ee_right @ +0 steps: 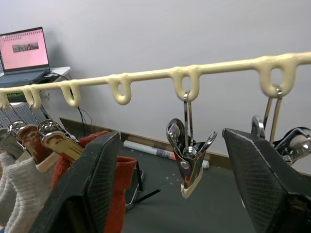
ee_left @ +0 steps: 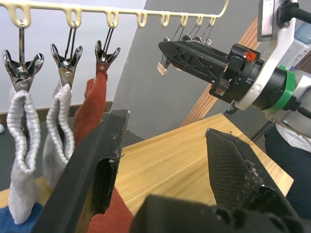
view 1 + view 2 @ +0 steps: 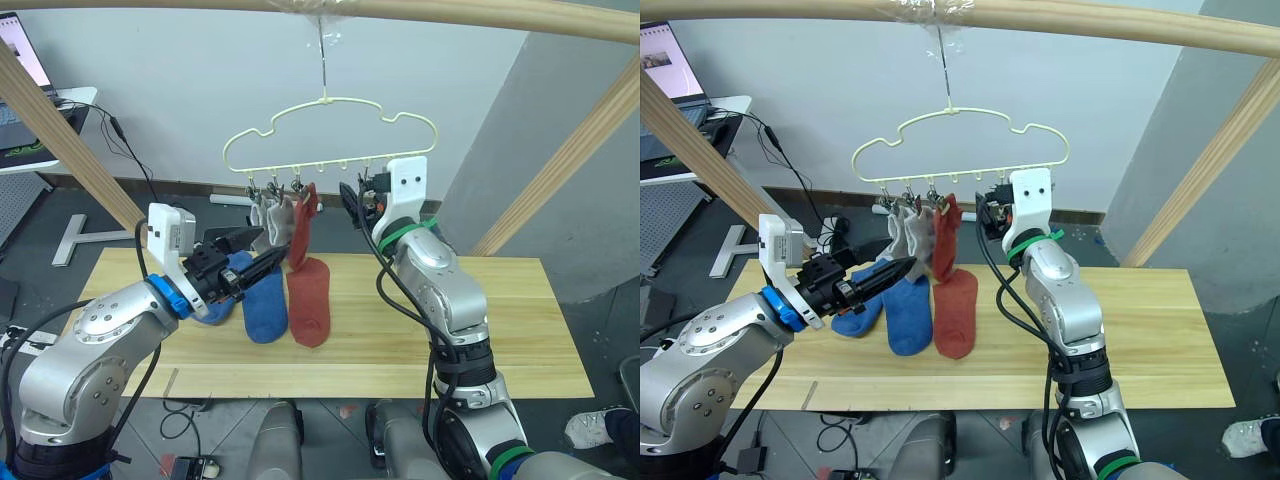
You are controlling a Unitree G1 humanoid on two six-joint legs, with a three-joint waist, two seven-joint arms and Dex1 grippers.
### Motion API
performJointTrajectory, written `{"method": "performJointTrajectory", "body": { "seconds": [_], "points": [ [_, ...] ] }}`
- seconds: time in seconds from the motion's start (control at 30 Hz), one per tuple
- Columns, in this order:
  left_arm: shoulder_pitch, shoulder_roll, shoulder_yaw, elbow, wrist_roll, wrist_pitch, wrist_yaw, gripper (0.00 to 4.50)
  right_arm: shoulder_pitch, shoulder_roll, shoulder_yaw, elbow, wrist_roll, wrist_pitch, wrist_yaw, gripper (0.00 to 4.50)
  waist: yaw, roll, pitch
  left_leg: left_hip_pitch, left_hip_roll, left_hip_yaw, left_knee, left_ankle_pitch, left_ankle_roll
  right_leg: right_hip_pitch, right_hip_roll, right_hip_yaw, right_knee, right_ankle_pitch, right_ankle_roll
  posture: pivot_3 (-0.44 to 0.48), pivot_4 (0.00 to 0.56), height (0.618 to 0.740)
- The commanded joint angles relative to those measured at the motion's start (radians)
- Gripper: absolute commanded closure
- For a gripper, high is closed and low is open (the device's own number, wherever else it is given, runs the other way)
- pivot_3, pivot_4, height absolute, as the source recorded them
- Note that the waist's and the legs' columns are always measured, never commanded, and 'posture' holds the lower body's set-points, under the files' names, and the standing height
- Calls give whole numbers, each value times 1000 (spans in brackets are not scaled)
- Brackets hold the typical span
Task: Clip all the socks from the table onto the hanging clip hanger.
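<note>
Left eye view: a pale yellow hanger (image 3: pixel 330 135) is hung by its hook from a wooden pole (image 3: pixel 420 10) above the table (image 3: pixel 500 330). Three socks are clipped at the left end of its bar: two grey socks (image 3: pixel 272 220) side by side, then a red sock (image 3: pixel 303 225) just to their right. The remaining clips (image 1: pixel 188 158) further along the bar are seen bare in the right wrist view. On the table below, a second red sock (image 3: pixel 310 300) is laid flat, with a blue sock (image 3: pixel 265 305) just to its left and another blue sock (image 3: pixel 215 310) partly hidden behind the left arm.

The left gripper (image 3: pixel 262 262) is held in front of the hanging socks and above the blue ones; its two black fingers (image 2: pixel 104 165) are seen spread apart in the left wrist view, with nothing between them. The right gripper (image 3: pixel 355 205) is raised to the level of the bar, just right of the red hanging sock; its fingers (image 1: pixel 92 189) are likewise parted, with an empty clip framed in the gap and not touched by either one.

A laptop (image 1: pixel 25 51) with a lit screen is seen on a side desk at the left, and cables are trailed across the dark floor behind the table.
</note>
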Motion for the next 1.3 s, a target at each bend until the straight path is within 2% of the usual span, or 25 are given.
{"method": "performJointTrajectory", "body": {
  "seconds": [0.03, 0.13, 0.2, 0.6, 0.7, 0.77, 1.3],
  "points": [
    [1, -7, 19, -25, 5, -14, 2, 1607, -3, 6, 5, -42, 11, -2, -5, 994, 0, 0, 0, 0, 0, 0, 0, 0, 0, 0, 0, 0, 0, 0, 0, 68, 212, 740],
    [0, -8, 18, -26, 6, -14, 3, 1607, -12, 11, 0, -32, 10, -5, -11, 994, 0, 0, 0, 0, 0, 0, 0, 0, 0, 0, 0, 0, 0, 0, 0, 67, 213, 740],
    [-2, -9, 18, -25, 7, -13, 3, 1607, -15, 12, -2, -28, 11, -8, -12, 1350, 0, 0, 0, 0, 0, 0, 0, 0, 0, 0, 0, 0, 0, 0, 0, 69, 213, 740],
    [-8, -10, 17, -21, 9, -15, 1, 1607, -26, 13, -5, -22, 10, -17, -23, 1350, 0, 0, 0, 0, 0, 0, 0, 0, 0, 0, 0, 0, 0, 0, 0, 69, 213, 740],
    [-7, -11, 16, -23, 9, -15, 2, 1607, -27, 14, -5, -22, 13, -20, -20, 1936, 0, 0, 0, 0, 0, 0, 0, 0, 0, 0, 0, 0, 0, 0, 0, 70, 211, 740],
    [-6, -13, 15, -24, 10, -15, 3, 1607, -26, 12, -4, -24, 13, -17, -18, 2564, 0, 0, 0, 0, 0, 0, 0, 0, 0, 0, 0, 0, 0, 0, 0, 70, 211, 740],
    [-5, -18, 15, -34, 12, -15, 5, 1607, -67, 52, 5, 20, 29, -52, -3, 2564, 1, 0, 0, 0, 0, 0, 0, 0, 0, 0, 0, 0, 0, 0, 0, 75, 203, 740]
  ]
}}
